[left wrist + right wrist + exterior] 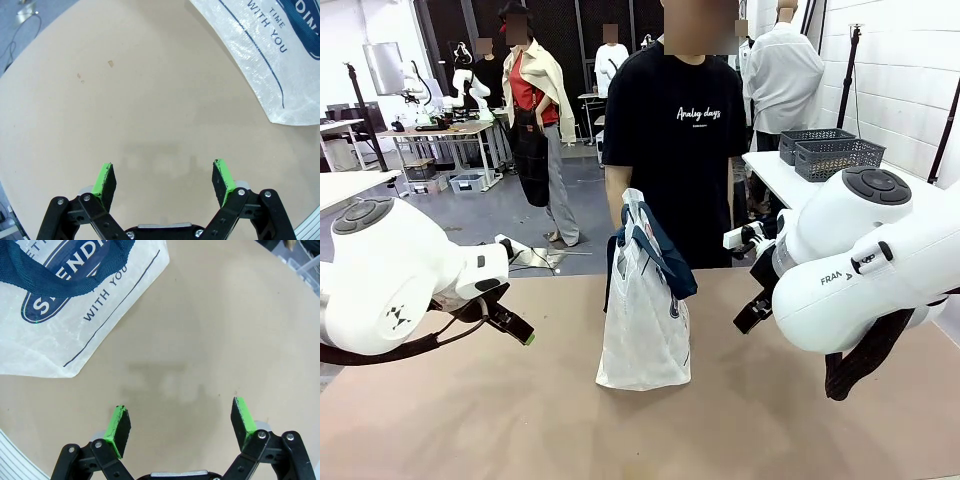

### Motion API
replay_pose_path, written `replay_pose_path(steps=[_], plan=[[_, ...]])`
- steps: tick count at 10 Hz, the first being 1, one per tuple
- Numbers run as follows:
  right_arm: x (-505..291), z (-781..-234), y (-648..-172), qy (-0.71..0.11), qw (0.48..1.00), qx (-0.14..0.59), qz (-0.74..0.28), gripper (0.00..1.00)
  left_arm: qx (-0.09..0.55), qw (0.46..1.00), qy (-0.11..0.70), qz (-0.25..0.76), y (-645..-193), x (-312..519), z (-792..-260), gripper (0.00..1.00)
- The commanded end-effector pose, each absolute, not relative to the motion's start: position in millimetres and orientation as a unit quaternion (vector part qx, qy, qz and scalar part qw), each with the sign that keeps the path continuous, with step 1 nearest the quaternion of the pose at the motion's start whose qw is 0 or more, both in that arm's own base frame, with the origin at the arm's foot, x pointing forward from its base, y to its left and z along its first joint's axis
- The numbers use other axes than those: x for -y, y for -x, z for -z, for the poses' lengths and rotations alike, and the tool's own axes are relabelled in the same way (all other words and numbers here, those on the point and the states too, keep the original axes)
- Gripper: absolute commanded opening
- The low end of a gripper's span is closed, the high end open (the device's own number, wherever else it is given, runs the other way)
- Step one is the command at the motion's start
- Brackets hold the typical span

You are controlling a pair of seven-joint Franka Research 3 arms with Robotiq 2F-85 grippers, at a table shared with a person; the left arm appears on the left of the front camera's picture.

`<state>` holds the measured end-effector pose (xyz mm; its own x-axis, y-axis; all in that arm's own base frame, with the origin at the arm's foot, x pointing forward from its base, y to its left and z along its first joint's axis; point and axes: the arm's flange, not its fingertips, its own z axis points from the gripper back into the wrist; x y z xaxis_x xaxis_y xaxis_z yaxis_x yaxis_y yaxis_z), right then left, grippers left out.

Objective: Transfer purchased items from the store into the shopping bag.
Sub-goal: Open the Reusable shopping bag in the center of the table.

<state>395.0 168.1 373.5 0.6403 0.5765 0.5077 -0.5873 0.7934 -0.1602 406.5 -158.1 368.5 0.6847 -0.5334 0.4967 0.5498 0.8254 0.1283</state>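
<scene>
Now the shopping bag [643, 330] stands upright in the middle of the surface [520, 420]. Its navy handles [670, 265] hang over the top, probably so that the mouth faces up for the items. The person [685, 120] stands just behind it, at 12 o'clock. The left claw [165, 175] hovers at 9 o'clock of the bag and the right claw [180, 417] at 3 o'clock. Both have their fingers wide apart and empty, near the bag but not touching it, I think ready to work.

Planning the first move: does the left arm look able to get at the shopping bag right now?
Probably yes: only bare table lies between the left gripper, fingers open, and the upright shopping bag.
</scene>
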Motion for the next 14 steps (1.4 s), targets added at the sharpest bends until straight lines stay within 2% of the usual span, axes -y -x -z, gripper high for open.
replay_pose_path(steps=[1,3,7,9,12,14], plan=[[-171.7,-378.8,-396.8,-0.031,0.911,0.272,-0.308,1.0,0.255,0.921,0.072,0.284,-406.7,160.3,-378.3,1.0],[-175.1,-392.1,-407.7,-0.063,0.926,0.253,-0.273,1.0,0.243,0.922,0.122,0.276,-407.9,164.4,-392.0,1.0],[-194.4,-456.7,-449.0,-0.04,0.95,0.213,-0.226,1.0,0.185,0.954,0.081,0.221,-433.1,189.8,-449.3,1.0],[-208.3,-497.0,-485.1,-0.028,0.964,0.164,-0.206,1.0,0.138,0.955,0.089,0.245,-453.5,198.7,-489.9,1.0],[-227.4,-544.5,-523.9,-0.002,0.972,0.15,-0.18,1.0,0.146,0.949,0.046,0.274,-469.8,222.3,-541.9,1.0],[-239.7,-557.9,-528.1,0.019,0.972,0.146,-0.183,1.0,0.134,0.946,0.033,0.292,-466.4,235.8,-559.8,1.0]])
